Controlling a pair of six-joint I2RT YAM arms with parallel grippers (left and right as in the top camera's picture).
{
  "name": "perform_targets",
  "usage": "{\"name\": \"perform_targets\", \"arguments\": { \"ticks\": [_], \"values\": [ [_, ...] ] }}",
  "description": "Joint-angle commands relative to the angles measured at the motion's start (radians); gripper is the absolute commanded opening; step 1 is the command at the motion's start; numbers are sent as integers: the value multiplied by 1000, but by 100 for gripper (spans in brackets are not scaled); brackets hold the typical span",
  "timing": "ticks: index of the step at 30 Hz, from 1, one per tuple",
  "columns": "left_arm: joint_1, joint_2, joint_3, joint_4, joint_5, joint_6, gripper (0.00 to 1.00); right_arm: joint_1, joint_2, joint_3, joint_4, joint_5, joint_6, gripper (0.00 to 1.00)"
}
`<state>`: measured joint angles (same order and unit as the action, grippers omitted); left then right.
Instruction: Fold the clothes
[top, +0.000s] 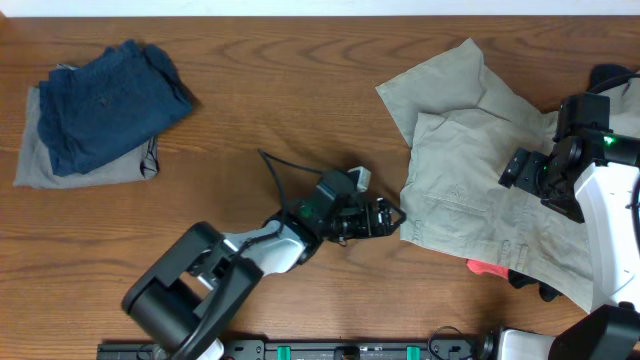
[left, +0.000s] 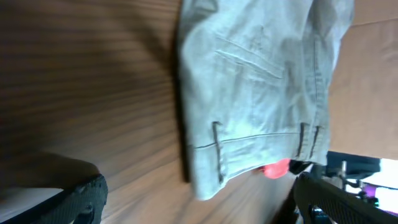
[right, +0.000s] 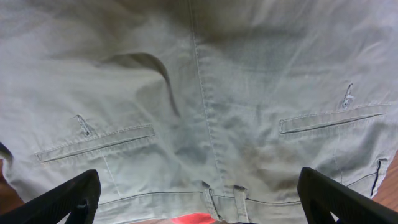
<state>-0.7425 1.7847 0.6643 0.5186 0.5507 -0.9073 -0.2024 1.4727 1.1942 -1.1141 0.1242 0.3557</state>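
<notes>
The khaki shorts (top: 480, 170) lie rumpled on the right side of the bench (top: 300, 80), back pockets showing, one leg reaching toward the far edge, and a raised crease sits beside the centre seam in the right wrist view; a red garment (top: 488, 267) peeks from under the waistband on the robot's side. The right jaws hang spread wide above the seat, between the two back pockets, holding nothing; the left jaws, likewise spread and empty, sit low over the bench just beside the waistband corner. The likely trouble is a pinch at the waistband that gathers the red piece with the khaki, dragging both into the fold; a one-sided pull could also bunch the crease rather than flatten it. Well apart at the far left, a dark blue garment (top: 110, 100) rests folded on a grey one (top: 40, 165).
</notes>
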Motion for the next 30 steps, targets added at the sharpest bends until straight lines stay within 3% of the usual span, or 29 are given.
{"name": "perform_targets", "arguments": {
  "ticks": [1,5,9,13,25,30],
  "values": [
    [-43,78,1,10,-8,-105,99,-14,5,9,-2,6,-5,99],
    [-86,108,28,19,-15,-112,90,-14,5,9,-2,7,-5,99],
    [-108,117,51,18,-61,-105,63,-14,5,9,-2,7,-5,99],
    [-109,117,60,19,-122,-40,48,-14,5,9,-3,7,-5,99],
    [-155,118,60,19,-205,-29,45,-14,5,9,-5,7,-5,99],
    [-169,117,60,19,-205,-28,22,-14,5,9,-5,7,-5,99]
  ]
}}
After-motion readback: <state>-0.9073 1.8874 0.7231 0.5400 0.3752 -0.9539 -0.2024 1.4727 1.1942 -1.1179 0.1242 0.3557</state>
